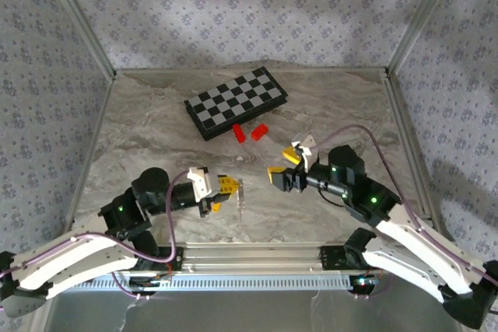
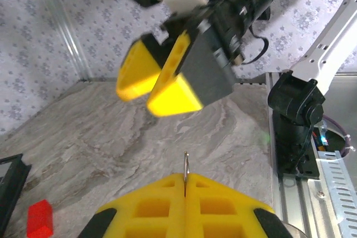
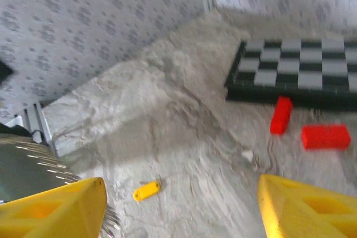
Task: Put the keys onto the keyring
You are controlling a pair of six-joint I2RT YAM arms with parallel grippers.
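Top view, left gripper (image 1: 224, 186): fingers pressed together, pointing right toward the middle of the table. A thin pale strip hangs at their tips, which I take for the keyring (image 1: 241, 192).
Top view, right gripper (image 1: 282, 162): jaws well apart and holding nothing, pointing left at the left gripper, with a gap of bare table (image 1: 156, 130) between them.
Top view, key: I cannot pick it out here.
Top view, rest: the chessboard (image 1: 236, 102) lies farther back, with two red blocks (image 1: 249, 132) just at its near edge.
Left wrist, own gripper (image 2: 184, 179): shut, with a fine wire edge of the keyring (image 2: 186, 163) sticking straight up out of the seam.
Left wrist, right gripper (image 2: 153, 79): it hovers above and beyond, yellow fingers spread and empty.
Right wrist, own gripper (image 3: 182, 199): jaws wide and empty, one finger at each lower corner.
Right wrist, key (image 3: 146, 190): it lies flat on the table ahead of the jaws, apart from both fingers and nearer the left-hand one in this view.
Key axis: roughly across the gap from finger to finger, tilted a little up to the right, so a grasp probably needs a wrist turn to close across its short side.
Nearer arm: the left.
Writing: none readable on any object.
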